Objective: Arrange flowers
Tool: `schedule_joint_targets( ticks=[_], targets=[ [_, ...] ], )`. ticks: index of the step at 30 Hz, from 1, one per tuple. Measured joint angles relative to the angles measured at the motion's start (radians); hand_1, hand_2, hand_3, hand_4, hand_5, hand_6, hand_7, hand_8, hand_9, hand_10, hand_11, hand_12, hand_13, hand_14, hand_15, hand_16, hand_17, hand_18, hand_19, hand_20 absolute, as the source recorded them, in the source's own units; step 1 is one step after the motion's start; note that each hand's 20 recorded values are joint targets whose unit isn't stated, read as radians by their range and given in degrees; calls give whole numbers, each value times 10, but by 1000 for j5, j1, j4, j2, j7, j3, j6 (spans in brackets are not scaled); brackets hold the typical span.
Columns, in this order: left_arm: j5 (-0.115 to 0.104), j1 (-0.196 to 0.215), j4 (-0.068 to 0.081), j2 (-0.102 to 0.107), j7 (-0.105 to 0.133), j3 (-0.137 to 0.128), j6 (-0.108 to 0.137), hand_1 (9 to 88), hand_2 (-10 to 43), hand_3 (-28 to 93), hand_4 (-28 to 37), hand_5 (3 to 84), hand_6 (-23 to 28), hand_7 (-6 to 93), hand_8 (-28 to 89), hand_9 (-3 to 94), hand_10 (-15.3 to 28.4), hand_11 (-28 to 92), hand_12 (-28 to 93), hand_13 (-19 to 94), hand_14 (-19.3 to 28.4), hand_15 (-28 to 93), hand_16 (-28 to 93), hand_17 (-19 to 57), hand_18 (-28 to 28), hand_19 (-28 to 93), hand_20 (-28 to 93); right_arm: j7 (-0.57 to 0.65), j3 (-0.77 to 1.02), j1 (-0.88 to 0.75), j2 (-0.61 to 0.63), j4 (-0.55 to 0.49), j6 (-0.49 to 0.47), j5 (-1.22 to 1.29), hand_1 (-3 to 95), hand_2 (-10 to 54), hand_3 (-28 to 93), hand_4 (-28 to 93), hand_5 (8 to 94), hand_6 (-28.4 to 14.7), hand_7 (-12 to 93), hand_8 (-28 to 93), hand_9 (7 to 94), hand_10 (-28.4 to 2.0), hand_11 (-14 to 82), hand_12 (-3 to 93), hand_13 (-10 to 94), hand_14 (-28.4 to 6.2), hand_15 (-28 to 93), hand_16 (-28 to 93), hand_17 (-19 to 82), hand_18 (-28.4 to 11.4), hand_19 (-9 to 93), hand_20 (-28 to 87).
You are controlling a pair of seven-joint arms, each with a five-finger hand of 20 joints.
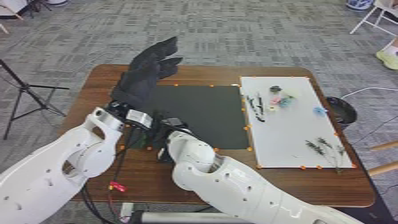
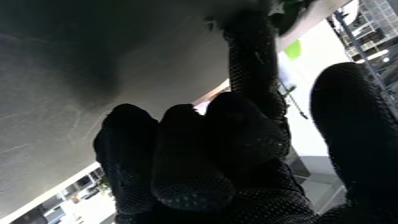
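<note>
Flowers lie scattered over a white board (image 1: 298, 132), which takes up the three o'clock side of the brown bench (image 1: 204, 196). On that board, a dark bloom (image 1: 275, 89) sits towards eleven o'clock, with a pink bloom (image 1: 276, 100) near it, a little closer to the middle. A blue bloom (image 1: 320, 111) lies out towards two o'clock, and leafy sprigs (image 1: 329, 150) are spread at five o'clock, their stems pointing roughly to six. Slim dark tools (image 1: 258, 108) rest at ten o'clock, just beside the pink one.

Left robot hand (image 1: 138, 82) hangs at the bench's eleven o'clock corner, held wide and relaxed, fingers straight and reaching out past the far edge towards one o'clock. Right robot hand (image 1: 163, 131) is over the nine o'clock side of a black mat (image 1: 209, 112) in the middle; I can't tell from here whether it is wide, narrow or gripping something. By its wrist view there are green leaves (image 2: 282, 12) near that glove, partly hidden. Orange markers dot the edges of mat and board, and something small and red (image 1: 117, 186) lies at seven o'clock. Just off the bench, between two and three o'clock, stands a dark round bin (image 1: 342, 111).
</note>
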Motion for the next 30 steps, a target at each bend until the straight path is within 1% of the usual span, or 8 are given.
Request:
schedule_joint_targets(
  ticks=[5,8,14,19,22,25,27,30],
  targets=[
    [0,4,0,-4,-2,-5,0,285,-54,655,-254,230,17,167,-81,172,95,135,192,158,126,239,64,-106,192,361,122,-4,3,-1,8,-15,-22,-8,202,51,780,-166,688,-44,316,-94,804,-106,614,490,767,-103,795,390,511,-189,932,690],
    [0,36,-13,-5,-2,-44,7,284,-54,656,-254,230,17,168,-81,172,95,135,192,159,127,239,64,-106,191,361,122,-25,11,-6,26,-46,-64,-25,223,58,818,-136,595,-53,311,-96,706,-138,612,473,706,-121,797,374,450,-193,932,642],
    [-1,181,-72,-9,-2,-195,39,285,-54,656,-254,230,17,167,-81,173,96,134,193,159,126,239,63,-106,191,361,122,-120,43,-37,110,-163,-121,-114,220,20,807,-177,493,-71,316,-104,545,-164,591,432,614,-137,799,343,377,-198,932,539],
    [4,258,-76,-19,-16,-235,55,286,-55,656,-253,229,17,168,-81,172,96,135,193,159,125,239,63,-106,191,361,123,-137,130,-92,197,-277,-100,-120,201,-27,755,-239,473,-75,327,-107,509,-179,558,395,578,-143,792,327,359,-201,932,512],
    [7,324,-90,-38,-43,-287,62,286,-55,656,-253,230,17,168,-82,172,96,136,193,159,125,240,64,-106,191,361,123,-137,216,-142,262,-353,-50,-64,200,-71,747,-275,471,-75,343,-108,508,-176,560,383,572,-143,791,317,351,-201,932,501],
    [8,399,-107,-56,-62,-340,71,287,-55,655,-253,230,17,168,-82,172,96,137,192,159,125,240,63,-106,191,361,123,-134,298,-195,348,-432,35,-17,249,-93,673,-282,493,-66,376,-120,538,-156,567,380,592,-134,781,308,349,-198,932,490],
    [8,444,-116,-65,-66,-357,77,288,-55,655,-253,229,17,168,-82,171,95,137,192,158,125,240,63,-106,191,361,123,-129,360,-236,414,-484,77,-20,340,-95,559,-282,528,-53,393,-125,594,-133,558,373,635,-116,738,299,353,-191,932,475],
    [14,505,-130,-77,-73,-373,86,288,-55,654,-252,229,17,168,-82,171,96,137,192,158,125,240,64,-106,191,361,123,-124,479,-313,513,-545,86,-47,408,-95,535,-280,542,-53,403,-129,605,-130,558,372,645,-108,723,302,354,-186,932,467]
  ],
)
